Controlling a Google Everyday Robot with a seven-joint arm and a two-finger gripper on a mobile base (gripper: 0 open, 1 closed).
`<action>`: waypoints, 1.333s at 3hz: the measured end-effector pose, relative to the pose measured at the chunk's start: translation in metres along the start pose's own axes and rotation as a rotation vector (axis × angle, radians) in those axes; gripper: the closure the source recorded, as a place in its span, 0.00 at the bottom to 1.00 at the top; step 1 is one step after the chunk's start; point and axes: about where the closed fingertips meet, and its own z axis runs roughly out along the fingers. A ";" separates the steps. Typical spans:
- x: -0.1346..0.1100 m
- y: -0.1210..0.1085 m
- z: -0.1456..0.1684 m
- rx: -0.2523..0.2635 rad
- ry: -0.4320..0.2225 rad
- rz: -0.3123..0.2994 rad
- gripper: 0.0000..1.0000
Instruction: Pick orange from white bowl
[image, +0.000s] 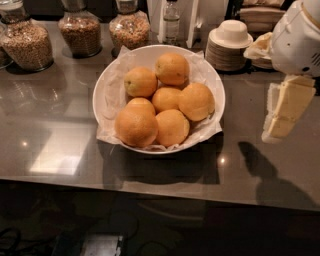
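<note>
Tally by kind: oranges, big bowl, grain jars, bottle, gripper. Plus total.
oranges: 7, all in the bowl, one partly hidden
bowl: 1
jars: 4
bottle: 1
gripper: 1, right of the bowl, apart from it
Total: 14

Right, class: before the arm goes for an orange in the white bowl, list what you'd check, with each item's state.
1. Oranges in the white bowl: ok.
2. Right-hand orange lying uncovered on top: ok.
3. Gripper above the bowl: not ok, it hangs right of it, over the counter.
4. Stacked small bowls out of the approach: ok, they stand behind.
5. Bowl resting fully on the counter: ok.
</note>
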 end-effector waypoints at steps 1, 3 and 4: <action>-0.030 -0.013 0.004 -0.013 -0.051 -0.121 0.00; -0.020 -0.052 0.020 -0.002 -0.097 0.009 0.00; -0.015 -0.064 0.041 -0.023 -0.086 0.144 0.00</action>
